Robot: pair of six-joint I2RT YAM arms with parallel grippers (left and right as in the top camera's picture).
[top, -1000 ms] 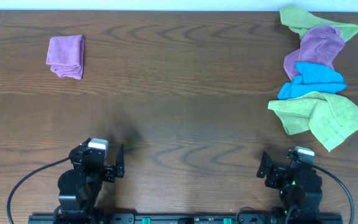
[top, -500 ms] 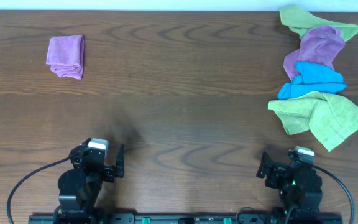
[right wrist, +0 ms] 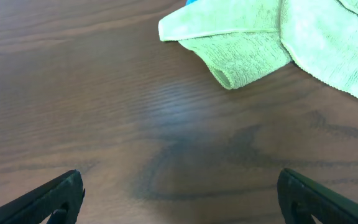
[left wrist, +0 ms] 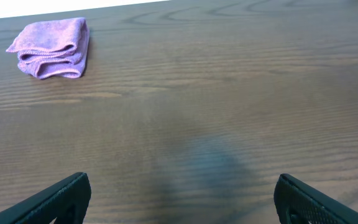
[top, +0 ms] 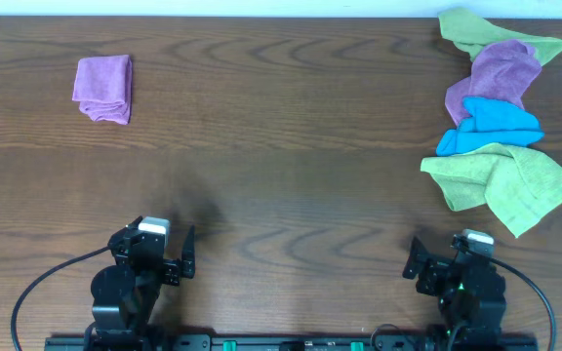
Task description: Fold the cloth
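The cloth (top: pixel 503 182) is lime green and lies crumpled, partly doubled over, on the wooden table at the right. In the right wrist view (right wrist: pixel 272 43) it fills the upper right. No white tag shows. My left gripper (top: pixel 152 250) is open and empty at the table's near left edge; its fingers frame bare wood in the left wrist view (left wrist: pixel 179 199). My right gripper (top: pixel 454 258) is open and empty at the near right, a short way in front of the cloth; in its own view (right wrist: pixel 179 196) the fingers stand wide apart.
Behind the cloth lie a blue cloth (top: pixel 491 122), a purple cloth (top: pixel 501 70) and a second green cloth (top: pixel 491 34) in a pile at the far right. A folded purple cloth (top: pixel 103 88) sits at the far left, also in the left wrist view (left wrist: pixel 51 46).
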